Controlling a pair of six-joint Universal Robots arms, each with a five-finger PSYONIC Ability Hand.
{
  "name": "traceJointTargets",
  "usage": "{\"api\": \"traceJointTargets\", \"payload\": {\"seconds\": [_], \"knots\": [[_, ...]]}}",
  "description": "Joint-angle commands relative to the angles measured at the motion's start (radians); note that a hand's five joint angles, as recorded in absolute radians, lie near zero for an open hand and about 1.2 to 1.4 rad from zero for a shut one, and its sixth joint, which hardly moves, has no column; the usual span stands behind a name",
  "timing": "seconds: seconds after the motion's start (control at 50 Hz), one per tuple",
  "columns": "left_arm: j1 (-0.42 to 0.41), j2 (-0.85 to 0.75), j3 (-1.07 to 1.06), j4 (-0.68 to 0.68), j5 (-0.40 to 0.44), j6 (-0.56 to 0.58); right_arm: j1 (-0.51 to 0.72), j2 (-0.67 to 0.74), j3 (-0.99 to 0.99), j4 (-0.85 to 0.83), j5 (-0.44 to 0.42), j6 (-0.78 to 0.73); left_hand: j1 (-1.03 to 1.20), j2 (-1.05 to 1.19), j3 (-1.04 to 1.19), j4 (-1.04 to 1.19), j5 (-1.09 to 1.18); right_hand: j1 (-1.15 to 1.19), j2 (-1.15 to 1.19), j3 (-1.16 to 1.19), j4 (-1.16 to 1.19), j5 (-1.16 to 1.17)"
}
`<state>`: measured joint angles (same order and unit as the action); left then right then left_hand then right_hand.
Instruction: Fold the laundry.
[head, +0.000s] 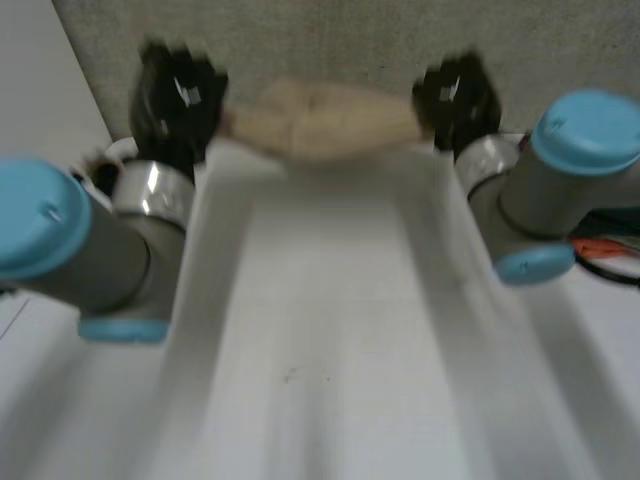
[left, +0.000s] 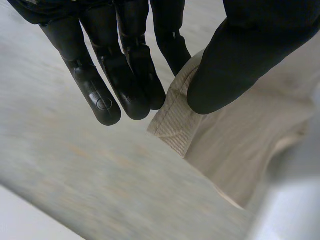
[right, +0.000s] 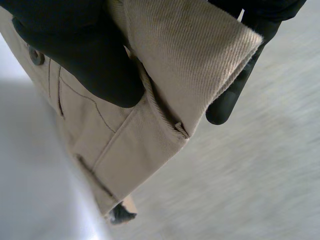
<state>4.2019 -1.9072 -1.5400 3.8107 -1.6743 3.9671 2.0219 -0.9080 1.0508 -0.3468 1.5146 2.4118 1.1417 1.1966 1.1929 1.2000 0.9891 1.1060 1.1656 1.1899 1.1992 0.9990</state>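
Beige twill trousers (head: 320, 120) are hanging bunched between both hands, just past the white table's (head: 330, 350) far edge, over grey carpet (left: 75, 165). Thumb against fingers, the left hand (left: 240, 60) is pinching a corner; the right hand (right: 85, 55) is clamping the waistband, likely to stretch the cloth. Behind the fingers, the table is offering open room.

Fingers of right hand (right: 85, 55) mostly hidden behind trousers (right: 200, 55) waistband; left hand (left: 245, 60) thumb covers its corner.
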Motion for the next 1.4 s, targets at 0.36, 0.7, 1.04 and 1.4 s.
{"api": "traceJointTargets", "payload": {"seconds": [0.36, 0.7, 1.04, 1.4], "knots": [[-0.117, 0.200, -0.387, -0.600, -0.127, -0.008, 0.006, -0.140, 0.351, 0.524, 0.016, 0.000, 0.255, 0.200, 0.203, 0.196, 0.233, 0.290, 0.231, 0.206, 0.197, 0.223], [-0.382, 0.319, -0.482, -1.105, -0.148, -0.059, -0.008, -0.377, 0.683, 0.931, 0.025, -0.161, 0.255, 0.200, 0.203, 0.196, 0.233, 0.290, 0.231, 0.206, 0.197, 0.223], [-0.198, -0.151, 0.124, -0.571, -0.153, -0.046, -0.042, -0.318, 0.617, 0.459, 0.079, -0.007, 0.255, 0.200, 0.203, 0.196, 0.233, 0.290, 0.231, 0.206, 0.197, 0.223], [-0.152, -0.595, 0.517, -0.013, -0.122, 0.225, -0.045, -0.091, 0.428, 0.155, 0.211, -0.007, 0.255, 0.200, 0.203, 0.196, 0.233, 0.290, 0.231, 0.206, 0.197, 0.223]]}}
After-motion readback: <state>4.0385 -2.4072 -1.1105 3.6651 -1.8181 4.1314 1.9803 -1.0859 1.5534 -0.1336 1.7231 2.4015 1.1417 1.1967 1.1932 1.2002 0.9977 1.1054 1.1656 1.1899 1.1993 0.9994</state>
